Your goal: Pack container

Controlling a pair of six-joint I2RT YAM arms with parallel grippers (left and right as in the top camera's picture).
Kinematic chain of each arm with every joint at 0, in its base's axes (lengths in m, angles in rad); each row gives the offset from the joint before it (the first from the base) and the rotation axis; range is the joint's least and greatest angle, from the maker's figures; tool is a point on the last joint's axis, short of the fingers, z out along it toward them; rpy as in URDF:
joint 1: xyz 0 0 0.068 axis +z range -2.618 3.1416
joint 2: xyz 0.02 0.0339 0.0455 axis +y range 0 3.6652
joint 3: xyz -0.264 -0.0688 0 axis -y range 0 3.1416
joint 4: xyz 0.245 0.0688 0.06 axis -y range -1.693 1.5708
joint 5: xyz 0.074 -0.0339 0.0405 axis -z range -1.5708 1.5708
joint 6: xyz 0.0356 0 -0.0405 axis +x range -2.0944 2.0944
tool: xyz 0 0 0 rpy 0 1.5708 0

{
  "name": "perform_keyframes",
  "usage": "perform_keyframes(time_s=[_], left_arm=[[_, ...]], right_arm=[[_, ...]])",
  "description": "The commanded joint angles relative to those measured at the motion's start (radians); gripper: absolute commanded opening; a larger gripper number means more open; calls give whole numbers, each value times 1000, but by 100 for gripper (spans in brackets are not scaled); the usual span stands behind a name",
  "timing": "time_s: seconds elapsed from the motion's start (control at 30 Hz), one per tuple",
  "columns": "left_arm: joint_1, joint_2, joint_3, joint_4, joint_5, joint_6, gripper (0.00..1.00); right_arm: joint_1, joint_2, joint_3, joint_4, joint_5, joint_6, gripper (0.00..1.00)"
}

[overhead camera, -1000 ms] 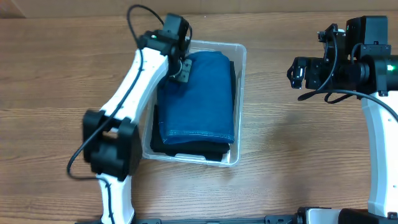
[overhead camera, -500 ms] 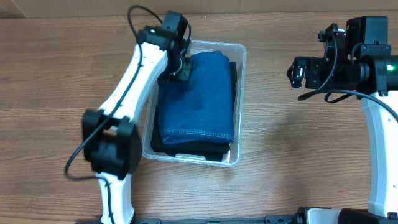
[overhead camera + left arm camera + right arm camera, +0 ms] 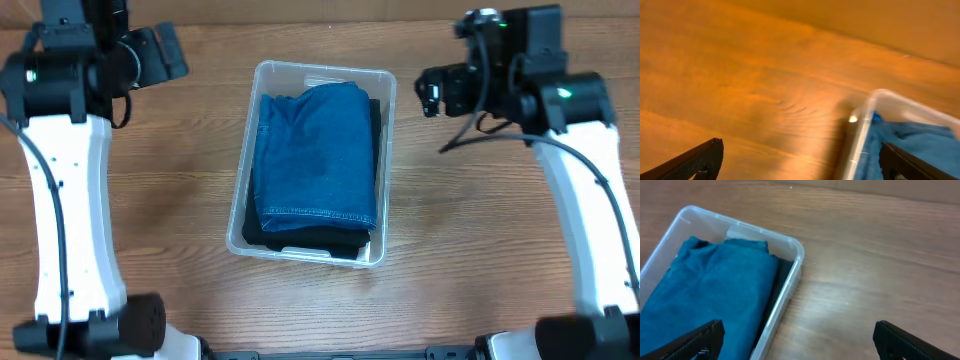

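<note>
The clear container (image 3: 388,90) stands mid-table, holding a folded blue denim garment (image 3: 318,155) on top of a folded black garment (image 3: 300,238). My left gripper (image 3: 165,55) hangs open over bare wood to the upper left of the container, nothing between its fingers. From the left wrist, the container's rim (image 3: 864,131) and the denim (image 3: 925,142) show at the right, with the gripper (image 3: 800,165) open. My right gripper (image 3: 430,92) is open beside the container's far right corner. The right wrist view shows the rim (image 3: 790,282), the denim (image 3: 710,290) and the open gripper (image 3: 800,345).
Wooden tabletop (image 3: 480,220) lies on both sides of the container. The white arm links (image 3: 60,200) stand at the left and right edges of the overhead view.
My left gripper has let go of the denim, opened, and pulled out of the container up to the far left. The right arm has swung left, closer to the container.
</note>
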Motion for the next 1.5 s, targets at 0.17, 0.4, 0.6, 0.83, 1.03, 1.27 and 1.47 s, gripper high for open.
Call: perform_keyframes(time_s=[0.17,0.4,0.6,0.83,1.03,1.27,1.47], left_arm=[[54,-22,-10,-92,31,80,100],[51,-359,-233,-50,52,131,100],[51,-819,-669,113,52,160,100],[51,-1184,-985,128,44,157,100],[51,-1218,-998,-99,44,157,100],[51,-1218,-999,-102,44,157,100],[51,-1218,-999,-102,44,157,100]], right_arm=[[-6,-37,4,5,29,61,100],[-6,-277,-39,-20,98,106,100],[-6,-631,-394,124,127,153,100],[-6,-1030,-801,179,137,158,100],[-6,-1058,-840,-78,137,158,100],[-6,-1058,-841,-171,137,158,100],[-6,-1070,-842,-172,137,158,100]])
